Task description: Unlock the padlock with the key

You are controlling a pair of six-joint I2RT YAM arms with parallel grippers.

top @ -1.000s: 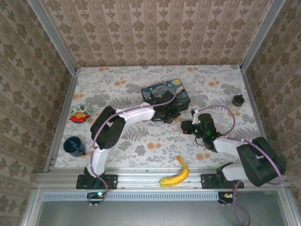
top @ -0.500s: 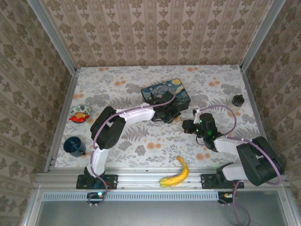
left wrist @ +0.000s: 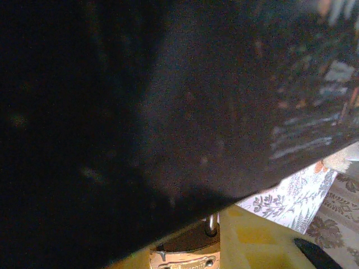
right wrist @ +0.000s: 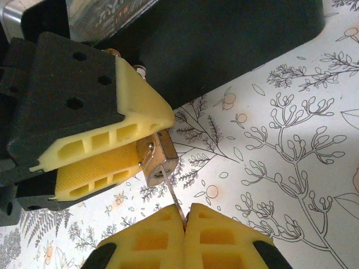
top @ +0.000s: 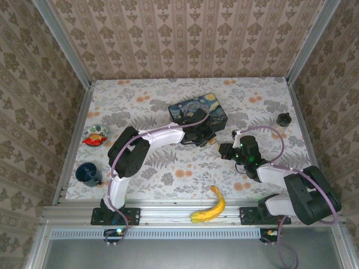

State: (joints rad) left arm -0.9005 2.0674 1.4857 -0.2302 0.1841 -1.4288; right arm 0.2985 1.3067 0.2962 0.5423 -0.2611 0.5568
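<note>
Right gripper (right wrist: 185, 216): pressed tight together, pinching the key (right wrist: 171, 194).
I see the thin blade touching the padlock (right wrist: 159, 163) (tiny, brass), which the left gripper (right wrist: 148, 140) clamps.

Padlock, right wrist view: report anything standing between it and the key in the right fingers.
Nothing visible does. The key runs as a thin blade from the shut right fingers straight to the padlock, over bare tablecloth. The left fingers clamp the padlock's sides, off that line.

Arms (top: 157, 136): were white with black joints.
Cables (top: 280, 144): were lilac.
Right gripper (right wrist: 185, 216): had yellow ribbed fingers (right wrist: 147, 241).
</note>
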